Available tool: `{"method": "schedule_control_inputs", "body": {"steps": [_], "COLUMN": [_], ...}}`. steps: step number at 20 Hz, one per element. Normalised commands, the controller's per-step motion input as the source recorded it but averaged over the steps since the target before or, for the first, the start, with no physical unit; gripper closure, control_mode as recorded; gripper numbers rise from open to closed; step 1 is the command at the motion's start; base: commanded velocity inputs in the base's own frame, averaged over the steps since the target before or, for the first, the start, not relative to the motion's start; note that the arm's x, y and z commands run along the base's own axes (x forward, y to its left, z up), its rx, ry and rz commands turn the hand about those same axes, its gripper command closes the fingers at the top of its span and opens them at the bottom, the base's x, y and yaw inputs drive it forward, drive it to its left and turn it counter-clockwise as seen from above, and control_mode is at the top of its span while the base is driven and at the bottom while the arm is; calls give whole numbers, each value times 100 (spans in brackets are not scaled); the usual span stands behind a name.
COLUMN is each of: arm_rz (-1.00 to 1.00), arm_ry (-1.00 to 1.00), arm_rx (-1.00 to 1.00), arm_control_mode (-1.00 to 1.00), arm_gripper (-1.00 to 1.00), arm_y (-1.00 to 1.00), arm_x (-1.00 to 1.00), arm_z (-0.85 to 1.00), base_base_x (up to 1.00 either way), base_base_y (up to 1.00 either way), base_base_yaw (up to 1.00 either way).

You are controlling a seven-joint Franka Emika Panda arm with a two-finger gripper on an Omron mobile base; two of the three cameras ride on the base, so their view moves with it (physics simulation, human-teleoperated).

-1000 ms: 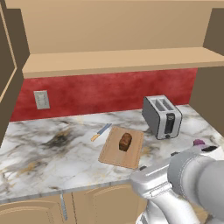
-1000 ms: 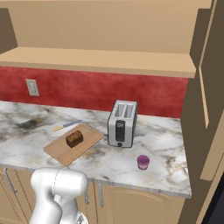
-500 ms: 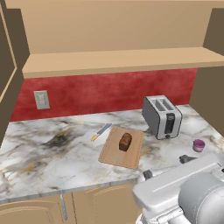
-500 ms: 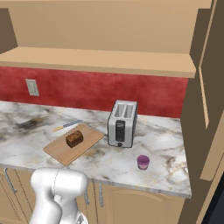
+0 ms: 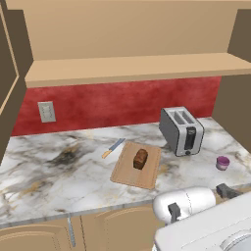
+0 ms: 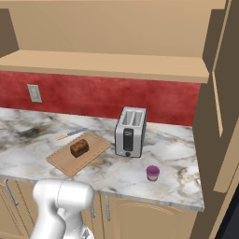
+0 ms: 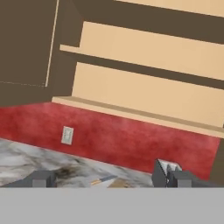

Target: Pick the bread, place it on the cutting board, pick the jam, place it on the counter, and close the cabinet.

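the large tan wooden wall cabinet (image 6: 219,93) stands open over the broad white veined marble counter (image 5: 54,171). the flat light-brown wooden cutting board (image 5: 137,164) already carries the small dark brown loaf of bread (image 5: 140,159), and the squat purple jam jar (image 6: 152,172) sits on the counter right of the silver toaster (image 6: 130,131). the gripper (image 7: 109,179) hangs spread wide and empty, it seems; closing the doors looks next, needing a reach to a door edge

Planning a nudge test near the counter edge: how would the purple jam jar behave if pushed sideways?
The jam looks squat and upright, so it would probably slide rather than tip. On the smooth marble counter it may skid easily. Knocked over, its round body could roll.
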Motion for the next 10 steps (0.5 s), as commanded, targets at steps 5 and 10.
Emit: {"method": "schedule_control_inputs", "body": {"steps": [5, 10], "arm_rz": [0, 1], "arm_ry": [-11, -4], "arm_rx": [0, 0], "arm_control_mode": [-100, -100], "arm_gripper": [-100, -100], "arm_y": [14, 20], "arm_x": [-24, -8], "arm_z": [10, 12], "base_base_x": [0, 0], "base_base_y": [0, 0], "base_base_yaw": [0, 0]}}
